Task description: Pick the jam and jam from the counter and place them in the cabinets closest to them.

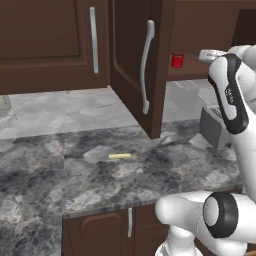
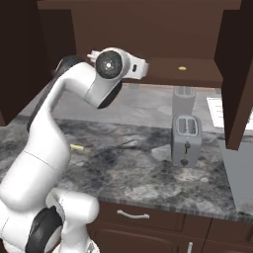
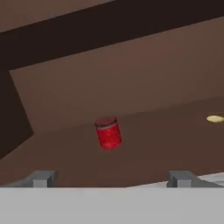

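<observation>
On the cabinet shelf point(image 3: 166, 135), red jam point(image 3: 108, 133) upright, pincer point(image 3: 111, 178) wide open, seemingly short of it

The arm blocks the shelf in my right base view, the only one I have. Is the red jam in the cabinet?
Observer: Yes. In the left base view the red jam stands upright on the cabinet shelf.
Operator: Does the claw hold it?
Observer: No. In the hand view the claw is open, and the jam sits beyond its fingertips, touching neither.
Operator: Where along the shelf?
Observer: Just past the edge of the open door, in the left base view.
</observation>
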